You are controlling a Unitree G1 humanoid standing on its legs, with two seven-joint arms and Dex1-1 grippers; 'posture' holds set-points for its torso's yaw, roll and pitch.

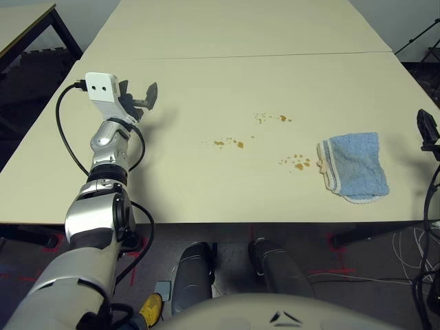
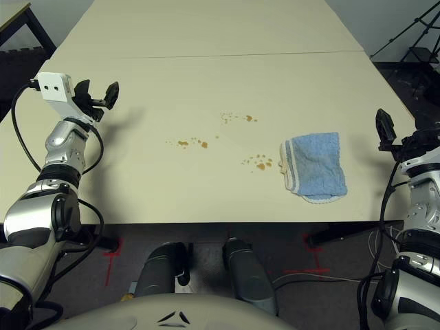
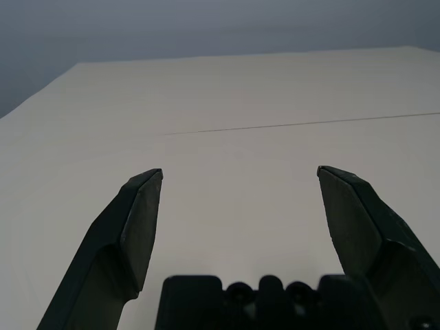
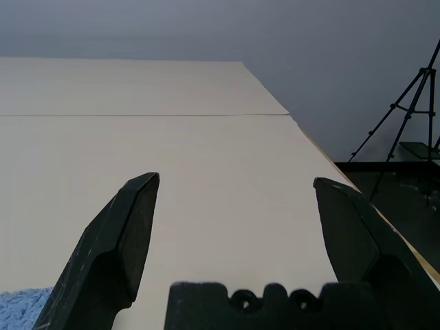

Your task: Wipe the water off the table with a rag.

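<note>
The light blue rag (image 1: 354, 166) lies bunched on the beige table (image 1: 206, 89) near its front right. Brownish water droplets sit in three small clusters: one (image 1: 298, 163) just left of the rag, one (image 1: 230, 143) further left, one (image 1: 271, 117) behind them. My left gripper (image 1: 141, 96) hovers open over the table's left side, well away from the droplets, with nothing between its fingers (image 3: 141, 213). At the table's right edge my right gripper (image 2: 385, 130) is also open and holds nothing, a little right of the rag. A corner of the rag (image 4: 20, 309) shows in the right wrist view.
A thin seam (image 1: 240, 56) crosses the table behind the droplets. A smaller black-legged table (image 1: 24, 20) stands at far left. A tripod (image 2: 412, 34) stands off the table's right side. Cables (image 1: 412, 247) lie on the floor at front right.
</note>
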